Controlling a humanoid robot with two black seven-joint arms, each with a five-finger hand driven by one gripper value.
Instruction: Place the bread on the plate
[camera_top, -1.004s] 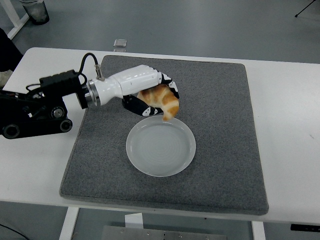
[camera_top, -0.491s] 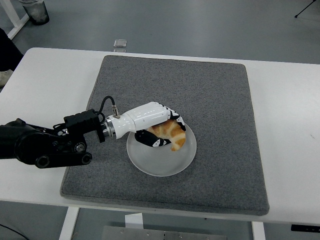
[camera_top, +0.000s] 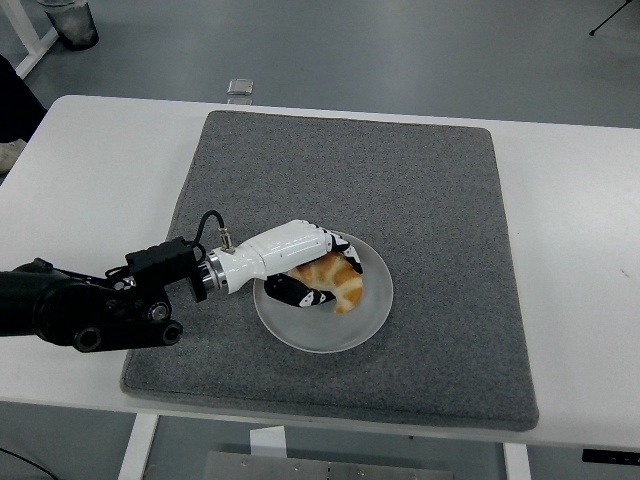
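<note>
The bread, a golden-brown croissant, lies low over the middle of the white round plate, which sits on the grey mat. My left hand, white-backed with black fingers, reaches in from the left and is curled around the croissant's left part, thumb below and fingers over the top. The croissant's right end sticks out past the fingers and looks to rest on the plate. The right arm is out of the picture.
The grey mat covers most of the white table. A small clear object lies at the table's far edge. My left forearm stretches over the mat's left edge and the table.
My left hand carried the croissant from above the plate's far rim down and forward onto the plate. In the last half second it sank a little lower.
</note>
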